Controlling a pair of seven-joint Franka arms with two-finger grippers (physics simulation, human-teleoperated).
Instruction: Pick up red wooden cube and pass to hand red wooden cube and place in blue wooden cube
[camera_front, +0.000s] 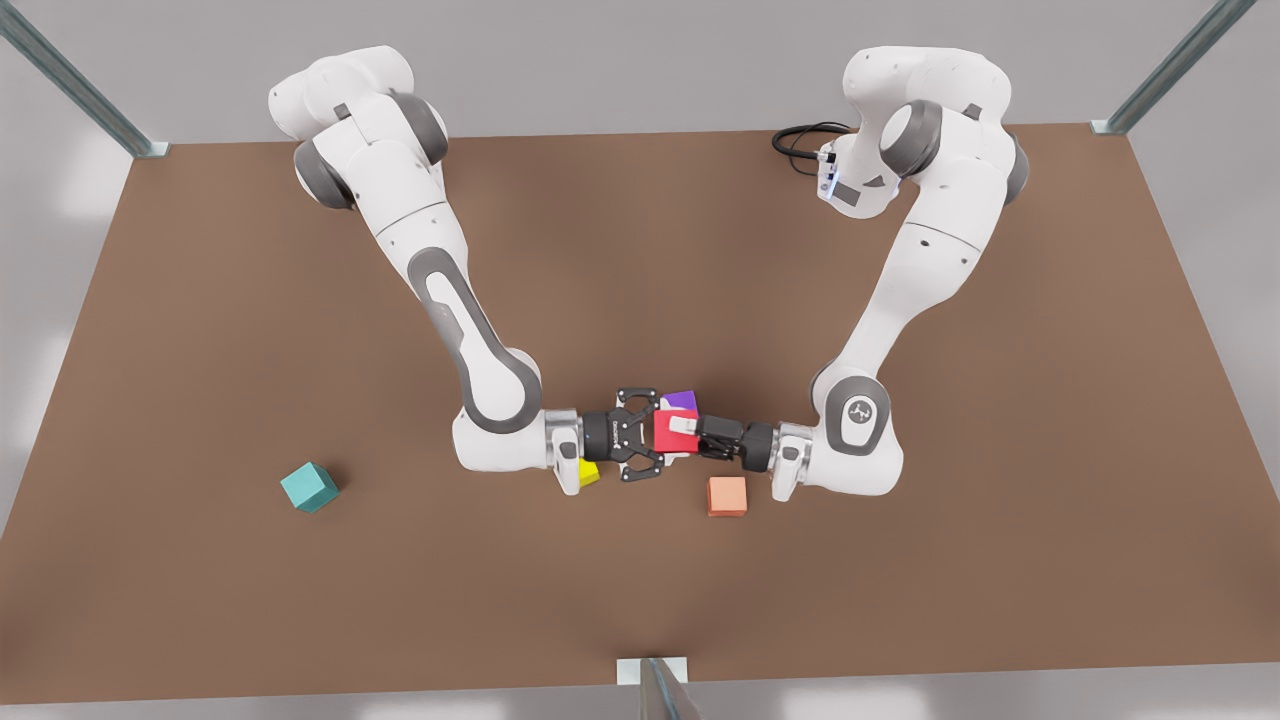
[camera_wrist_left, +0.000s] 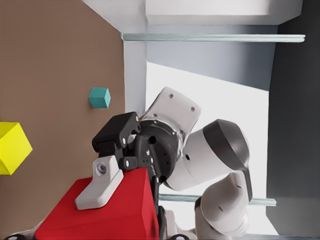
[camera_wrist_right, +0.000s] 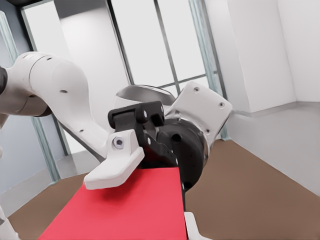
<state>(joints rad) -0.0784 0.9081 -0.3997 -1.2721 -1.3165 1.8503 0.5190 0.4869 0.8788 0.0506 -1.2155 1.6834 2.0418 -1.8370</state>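
Front view: the handover is the step in hand. Both arms meet low over the middle of the counter (camera_front: 900, 600), with the red wooden cube (camera_front: 672, 438) held between them, clear of the surface. The left pincer (camera_front: 700, 432), reaching in from the front view's right, is clamped on the cube. The right pincer (camera_front: 668, 435), coming from the front view's left, also has its pale pads closed against the cube's faces.

The blue wooden cube (camera_front: 309, 487) sits well apart at the front view's left, on the right arm's side. The left pincer should probably let go next and back off straight, so the right arm can carry the red cube over.

Purple cube (camera_front: 682, 400), yellow cube (camera_front: 588, 473) and peach cube (camera_front: 727, 496) crowd close.

A round emblem (camera_front: 862, 410) marks the left arm's joint; it cannot be read.
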